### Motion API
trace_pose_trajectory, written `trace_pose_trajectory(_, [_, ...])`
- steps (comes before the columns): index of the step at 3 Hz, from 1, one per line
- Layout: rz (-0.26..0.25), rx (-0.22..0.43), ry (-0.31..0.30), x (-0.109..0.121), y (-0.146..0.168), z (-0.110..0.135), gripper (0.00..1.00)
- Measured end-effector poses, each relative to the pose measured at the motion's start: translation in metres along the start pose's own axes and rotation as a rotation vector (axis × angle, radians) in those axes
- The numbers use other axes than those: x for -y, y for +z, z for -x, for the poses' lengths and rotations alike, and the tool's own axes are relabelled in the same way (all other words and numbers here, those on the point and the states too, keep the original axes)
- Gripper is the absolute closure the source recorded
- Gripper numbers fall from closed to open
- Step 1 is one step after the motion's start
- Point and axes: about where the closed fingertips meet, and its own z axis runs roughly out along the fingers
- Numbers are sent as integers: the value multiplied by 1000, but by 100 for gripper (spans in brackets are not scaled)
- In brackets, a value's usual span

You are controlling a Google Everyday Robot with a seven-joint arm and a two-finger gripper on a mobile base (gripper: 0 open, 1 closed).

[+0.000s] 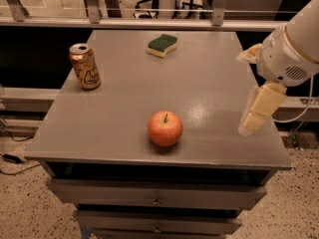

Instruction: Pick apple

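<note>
The apple (165,128) is round and red-orange with a short dark stem. It stands upright near the front edge of the grey table top (124,108), about the middle. My gripper (255,114) hangs from the white arm at the right side of the view, above the table's right edge, well to the right of the apple and not touching it. It holds nothing that I can see.
A gold-orange drink can (84,66) stands at the left edge of the table. A green and yellow sponge (162,45) lies at the back. Drawers (157,199) sit below the top. A rail and chair legs stand behind the table.
</note>
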Motion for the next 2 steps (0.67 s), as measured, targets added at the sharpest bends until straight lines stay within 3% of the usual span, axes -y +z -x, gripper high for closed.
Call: trace_pose_trajectory(2, [96,161,6,-14,70,39,0])
